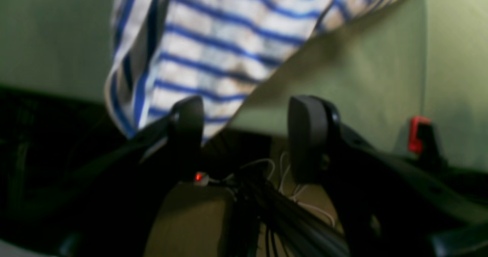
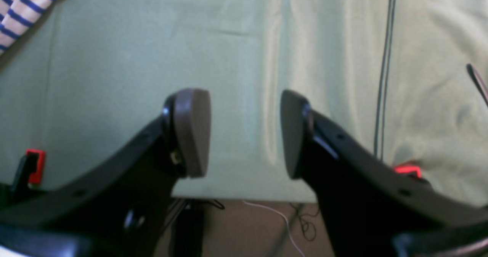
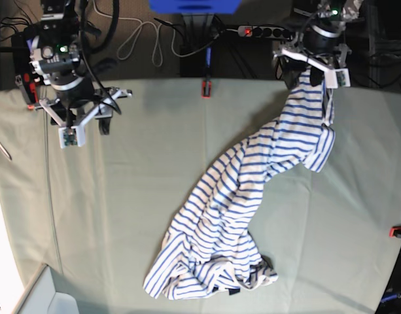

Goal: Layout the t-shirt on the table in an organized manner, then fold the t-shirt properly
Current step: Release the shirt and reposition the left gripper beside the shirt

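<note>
T-shirt (image 3: 220, 209) is seen bunched in a long diagonal on the table (image 3: 115, 216), approx. 1 o'clock to 7 o'clock in the base view; dark label (image 3: 234, 290) is found at approx. 6 o'clock, nr. the bottom of the view; the 1 o'clock end is left poking past the table edge.

L gripper (image 1: 246, 135) is parted, nothing pinched, w/ cloth seen just by one finger, at approx. 1 o'clock on the base view; R gripper (image 2: 246, 131) is likewise parted and unloaded, poised at approx. 10 o'clock, well apart from the cloth.

Main risk, as judged: slippage off the edge, b/c cloth is already overhung and could be dragged down if snagged by a finger; a poor grip could also be caused by folded layers, w/ only the top one caught & the rest left twisted; if the 1 o'clock end is pulled alone, the whole bundle may be skewed rather than spread, as no hold is had at the label end; red clamp (image 1: 415, 135) could be knocked if a low sweep is made along the edge; if folding is begun prior to flattening, creases would prob. be locked in.
</note>
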You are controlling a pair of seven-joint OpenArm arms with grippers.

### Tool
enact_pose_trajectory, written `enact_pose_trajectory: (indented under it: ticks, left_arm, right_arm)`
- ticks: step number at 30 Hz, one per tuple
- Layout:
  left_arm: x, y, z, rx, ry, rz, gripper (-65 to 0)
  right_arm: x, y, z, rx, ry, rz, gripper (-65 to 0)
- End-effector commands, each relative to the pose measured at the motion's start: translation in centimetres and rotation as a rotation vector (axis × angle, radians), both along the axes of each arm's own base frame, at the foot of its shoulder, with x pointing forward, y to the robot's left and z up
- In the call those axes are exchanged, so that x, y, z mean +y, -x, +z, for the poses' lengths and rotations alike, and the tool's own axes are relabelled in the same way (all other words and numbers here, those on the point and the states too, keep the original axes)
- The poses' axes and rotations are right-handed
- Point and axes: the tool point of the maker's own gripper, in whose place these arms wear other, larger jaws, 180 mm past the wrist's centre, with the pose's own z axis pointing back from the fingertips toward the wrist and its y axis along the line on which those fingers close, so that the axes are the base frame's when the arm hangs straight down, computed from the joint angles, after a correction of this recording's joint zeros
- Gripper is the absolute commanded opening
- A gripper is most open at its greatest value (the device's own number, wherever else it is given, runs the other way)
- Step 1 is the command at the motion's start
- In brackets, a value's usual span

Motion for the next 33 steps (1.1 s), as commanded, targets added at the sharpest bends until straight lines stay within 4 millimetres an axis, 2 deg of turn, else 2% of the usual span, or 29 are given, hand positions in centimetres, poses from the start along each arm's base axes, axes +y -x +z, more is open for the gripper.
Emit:
enact_pose_trajectory:
  ticks: [1, 7, 11, 18, 27, 33]
  left_arm:
    - [0.9, -0.4, 1.0, -0.040, -0.022, 0.009, -31.1]
    - [4.2, -0.7, 1.4, -0.052, -0.071, 0.083, -31.1]
    - [4.4, -1.1, 1.6, -0.063, -0.073, 0.086, -31.1]
    - [5.1, -1.0, -0.9, -0.017, -0.078, 0.128, -31.1]
    - [5.4, -1.7, -1.5, -0.016, -0.083, 0.135, -31.1]
    - [2.7, -2.3, -2.1, -0.010, -0.049, 0.067, -31.3]
  right_arm:
    - [0.1, -0.4, 0.8, -0.034, -0.001, 0.011, -34.4]
    - [0.2, -0.4, 0.8, -0.034, -0.001, 0.012, -34.4]
    - [0.2, -0.4, 0.8, -0.034, -0.001, 0.012, -34.4]
    - [0.1, -0.4, 0.8, -0.034, 0.000, 0.009, -34.4]
    - [0.0, -0.4, 0.8, -0.035, 0.001, 0.008, -34.4]
    - [-0.1, -0.4, 0.8, -0.034, 0.009, 0.016, -34.4]
